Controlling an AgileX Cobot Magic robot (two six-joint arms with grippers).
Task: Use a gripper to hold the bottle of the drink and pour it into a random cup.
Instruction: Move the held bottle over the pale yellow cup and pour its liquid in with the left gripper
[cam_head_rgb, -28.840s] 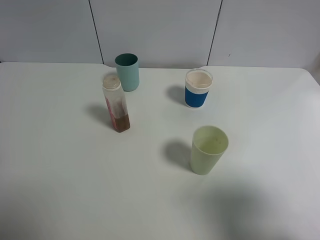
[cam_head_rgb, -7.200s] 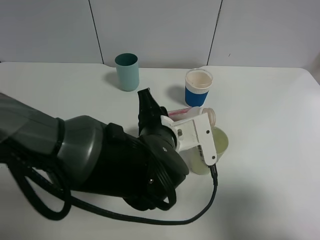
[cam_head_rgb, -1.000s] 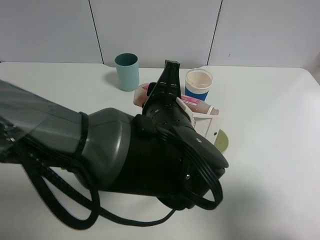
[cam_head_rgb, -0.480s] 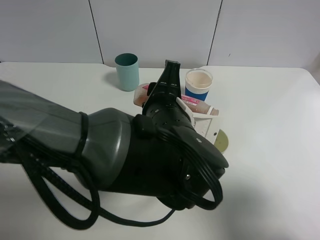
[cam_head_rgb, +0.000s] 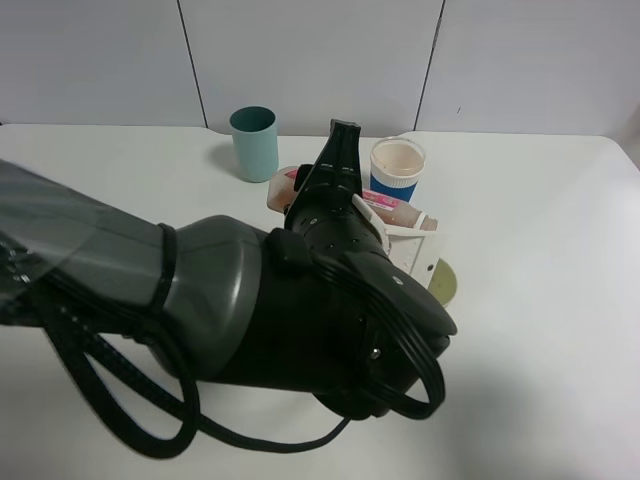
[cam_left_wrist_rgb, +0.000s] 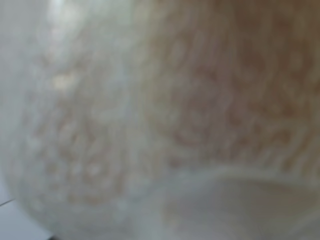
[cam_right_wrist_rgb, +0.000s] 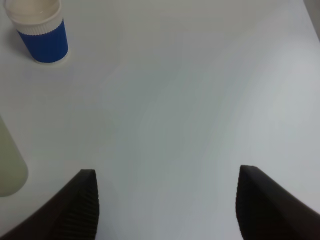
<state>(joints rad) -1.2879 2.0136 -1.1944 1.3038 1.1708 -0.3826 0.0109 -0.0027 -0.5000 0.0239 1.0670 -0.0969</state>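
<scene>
Pour step, left arm. The white bench (cam_head_rgb: 560, 350) is bare at lower right of the high view.

- Right claw (cam_right_wrist_rgb: 170, 210): dark ridged fingers (cam_right_wrist_rgb: 82, 205) stand wide apart with nothing between them, idle over the bench.
- The bulky black-covered left arm (cam_head_rgb: 250, 330) fills the lower left and centre of the high view and hides most of the work.
- Left claw (cam_head_rgb: 405, 238), black fingers, right of centre: clamped tight on the small clear square-sided plastic bottle with the red-and-white label (cam_head_rgb: 392, 210). The bottle lies about level, neck toward the right.
- Pale yellowish-green plastic cup (cam_head_rgb: 446, 282): only a sliver of it shows just below the neck, at the arm's right edge.
- Left wrist view is one blur, no help. I cannot make out the drink or any stream.
- Farther back: white cup with blue sleeve (cam_head_rgb: 397, 172), just behind the bottle; teal cup (cam_head_rgb: 253, 143), upper left.

To do this well, I judge:
- Roll the wrist slowly, neck centred over the green rim.
- Do not drift toward the blue-sleeved cup.
- Do not dip low enough to knock the cup.
- Grip stays firm throughout.
</scene>
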